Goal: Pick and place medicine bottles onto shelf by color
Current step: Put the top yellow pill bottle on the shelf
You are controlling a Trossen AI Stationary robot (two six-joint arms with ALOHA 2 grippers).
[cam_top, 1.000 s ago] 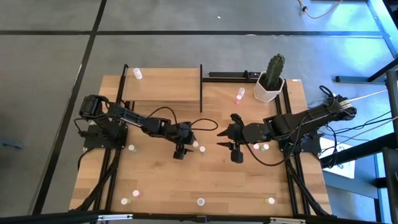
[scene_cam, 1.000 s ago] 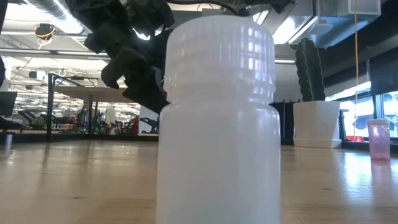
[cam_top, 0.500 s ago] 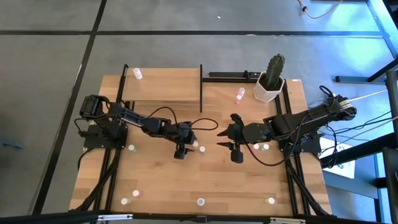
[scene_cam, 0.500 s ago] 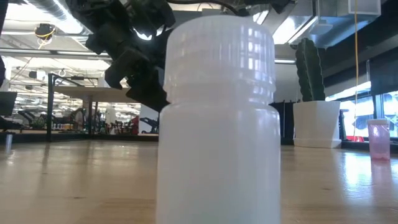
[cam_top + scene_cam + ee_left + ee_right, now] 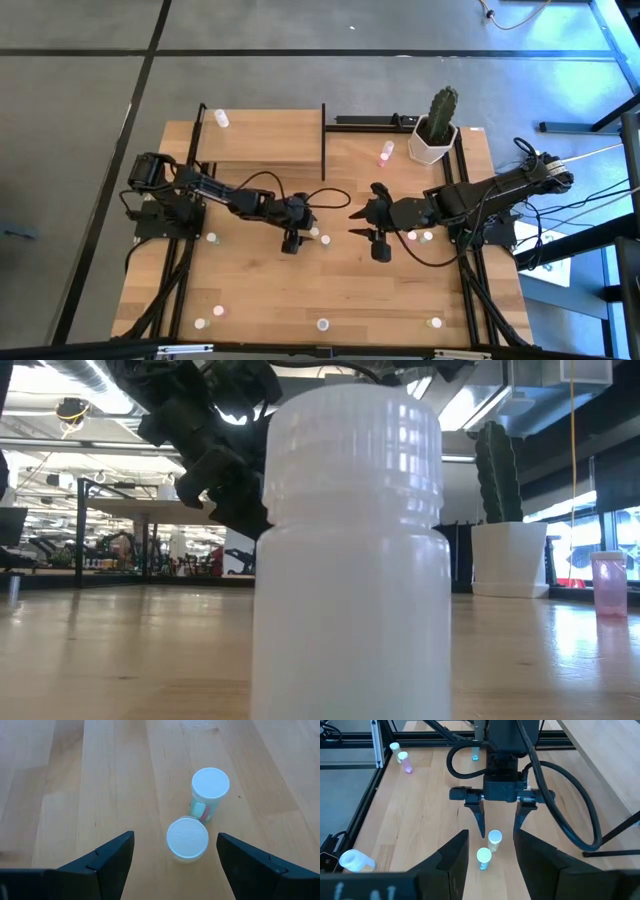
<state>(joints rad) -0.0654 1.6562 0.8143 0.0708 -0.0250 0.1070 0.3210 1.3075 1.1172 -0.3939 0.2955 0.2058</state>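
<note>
You have two small bottles [image 5: 187, 838] standing upright near the middle of the table [image 5: 330, 290], long axes vertical, round ribbed caps facing up; the white one stands just beside the pale green one [image 5: 210, 793], whether touching you cannot tell. Both are smooth plastic cylinders on pale wood grain. Your left gripper [image 5: 291, 241] hangs over them with its dark fingers [image 5: 107, 861] spread apart, the white bottle between them and ungripped. Your right gripper [image 5: 380, 242] waits just to the right, fingers [image 5: 449, 862] parted and empty. More bottles dot the near edge; a pink one [image 5: 384, 153] stands far right by the cactus pot [image 5: 431, 143]. The shelf [image 5: 262, 135], a flat wooden board with thin black posts, sits far left, one white bottle [image 5: 222, 119] at its far corner.
</note>
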